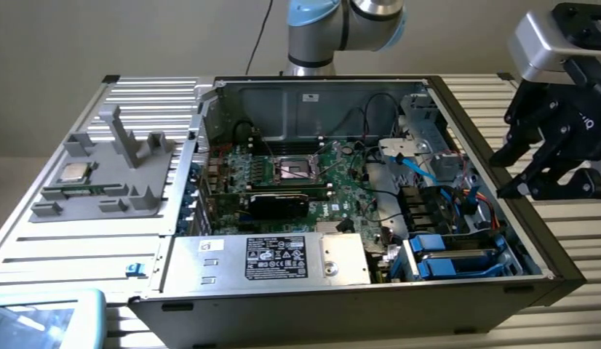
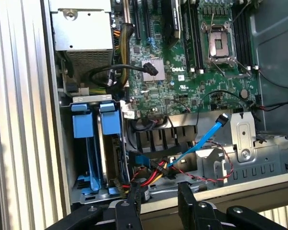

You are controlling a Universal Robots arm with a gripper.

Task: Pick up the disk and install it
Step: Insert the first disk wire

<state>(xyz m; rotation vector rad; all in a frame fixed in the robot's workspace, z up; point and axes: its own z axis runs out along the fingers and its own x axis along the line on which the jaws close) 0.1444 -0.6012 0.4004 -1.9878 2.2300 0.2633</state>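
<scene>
Gripper (image 1: 511, 177), jaws apart and empty, hangs over the computer case (image 1: 533, 240) at the exterior view's right; the blue-framed disk (image 1: 456, 256) stands in its bay beside loose cables (image 1: 417, 169).

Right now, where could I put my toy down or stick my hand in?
Free: bare slats by the grey holder, at the exterior view's left of the case; more slats at its right, below the gripper. Crowded: cables around the blue drive bays.

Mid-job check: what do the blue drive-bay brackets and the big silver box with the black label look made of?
Blue brackets: likely moulded plastic, with an even, matte colour. Silver box: seemingly bare sheet metal, with a dull sheen and a perforated side.
</scene>
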